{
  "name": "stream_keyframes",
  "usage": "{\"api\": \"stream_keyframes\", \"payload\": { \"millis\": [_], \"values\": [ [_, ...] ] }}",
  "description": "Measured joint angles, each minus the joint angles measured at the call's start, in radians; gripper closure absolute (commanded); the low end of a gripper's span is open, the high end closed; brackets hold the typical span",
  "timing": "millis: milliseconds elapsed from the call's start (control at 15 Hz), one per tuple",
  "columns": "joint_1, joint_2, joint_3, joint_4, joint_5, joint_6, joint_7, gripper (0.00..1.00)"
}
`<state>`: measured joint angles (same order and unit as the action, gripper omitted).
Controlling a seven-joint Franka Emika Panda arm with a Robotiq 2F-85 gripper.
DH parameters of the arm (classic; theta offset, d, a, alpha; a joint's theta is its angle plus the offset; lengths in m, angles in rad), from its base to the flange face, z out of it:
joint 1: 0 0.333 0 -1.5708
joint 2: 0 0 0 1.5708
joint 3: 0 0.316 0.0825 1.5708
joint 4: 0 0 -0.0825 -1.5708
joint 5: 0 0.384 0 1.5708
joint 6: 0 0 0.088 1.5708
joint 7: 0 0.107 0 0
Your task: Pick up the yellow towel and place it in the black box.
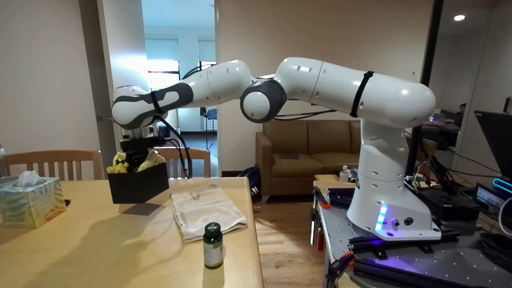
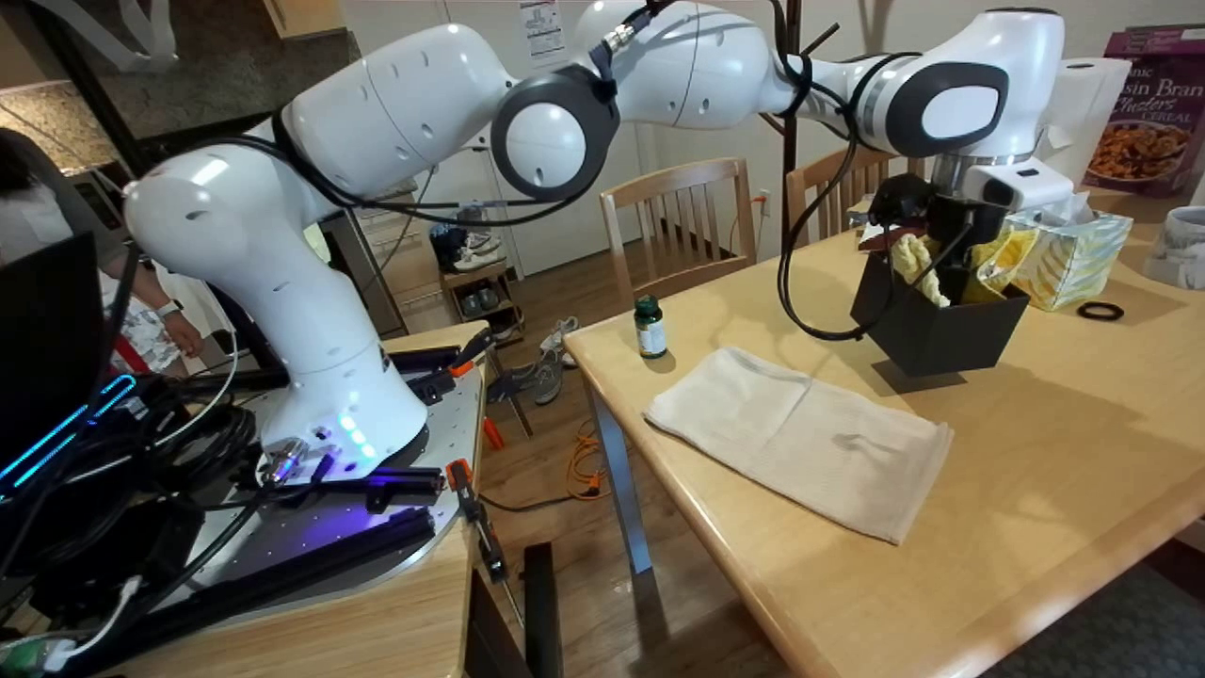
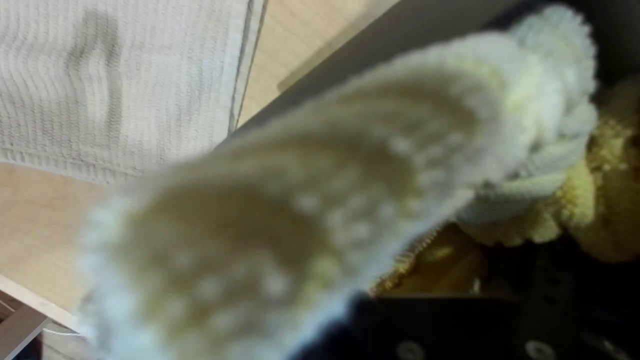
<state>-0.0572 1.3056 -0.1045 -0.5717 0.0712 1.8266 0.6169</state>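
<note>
The yellow towel [image 1: 152,161] bunches out of the top of the black box [image 1: 138,186], and both exterior views show it on either side of my gripper [image 2: 953,268]. My gripper points down into the box with its fingertips hidden by the walls and cloth, so how its jaws stand cannot be made out. A shadow lies under the box, whose base is held up clear of the table. In the wrist view a blurred pale-yellow fold of the towel [image 3: 325,200] crosses the picture, and darker folds sit inside the box.
A folded beige cloth [image 2: 800,433] lies on the table near the box. A green bottle [image 1: 213,248] stands by the table's edge. A tissue box [image 1: 34,202], a black ring [image 2: 1100,311] and a cereal box [image 2: 1148,122] are past the box. Wooden chairs [image 2: 682,226] line the table.
</note>
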Motion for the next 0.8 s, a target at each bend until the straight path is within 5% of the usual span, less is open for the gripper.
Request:
{"api": "stream_keyframes", "payload": {
  "millis": [200, 800],
  "values": [
    [0.000, 0.000, -0.001, 0.000, 0.000, 0.000, 0.000, 0.33],
    [0.000, 0.000, -0.001, 0.000, 0.000, 0.000, 0.000, 0.33]
  ]
}}
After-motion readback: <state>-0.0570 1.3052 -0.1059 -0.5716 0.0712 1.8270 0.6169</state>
